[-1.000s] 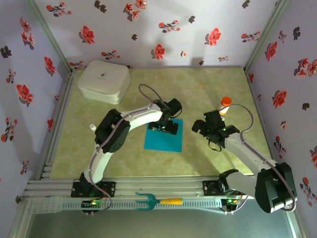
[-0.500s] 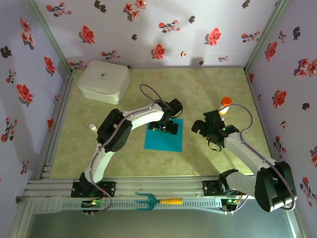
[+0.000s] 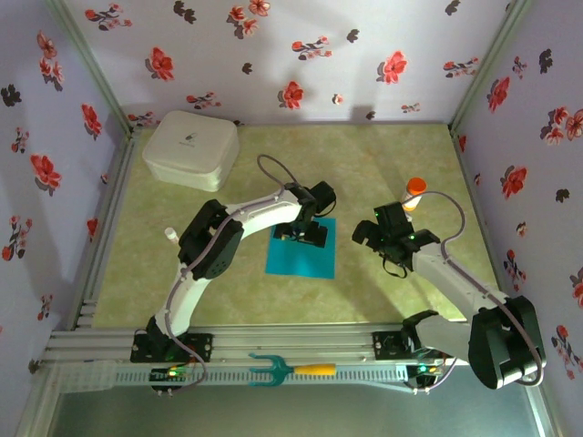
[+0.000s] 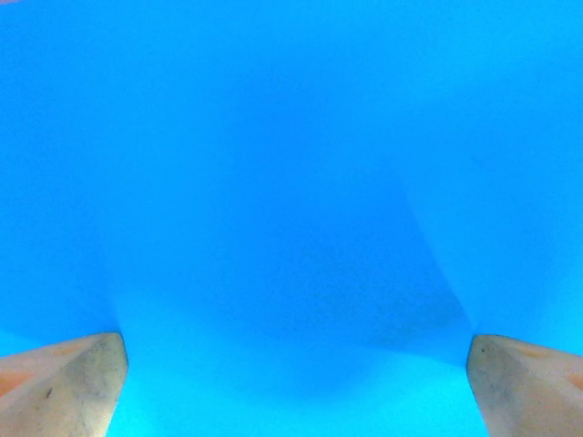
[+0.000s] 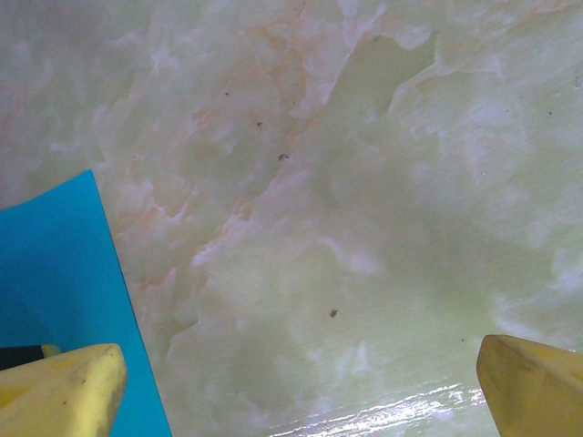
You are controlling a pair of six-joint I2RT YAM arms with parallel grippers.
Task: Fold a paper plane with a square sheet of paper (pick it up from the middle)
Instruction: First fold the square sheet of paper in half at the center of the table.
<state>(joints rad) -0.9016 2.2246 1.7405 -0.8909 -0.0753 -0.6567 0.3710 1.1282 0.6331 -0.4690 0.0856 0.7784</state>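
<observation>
White rounded box (image 3: 191,148) back left, teal fork tool (image 3: 290,369) on near rail, orange-topped object (image 3: 414,186) right of centre

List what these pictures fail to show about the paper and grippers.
- Top external: the left gripper covers the far edge of the square sheet of paper; contact cannot be told.
- Left wrist: the sheet's edges lie beyond the frame.
- Right wrist: the frame's left edge cuts the sheet off.
- Top external: the orange-capped item is too small to identify.

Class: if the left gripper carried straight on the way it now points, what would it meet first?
The square sheet of paper: the open left gripper points straight down at it, blue paper between its fingertips. Probably very close, though depth is unclear.
</observation>
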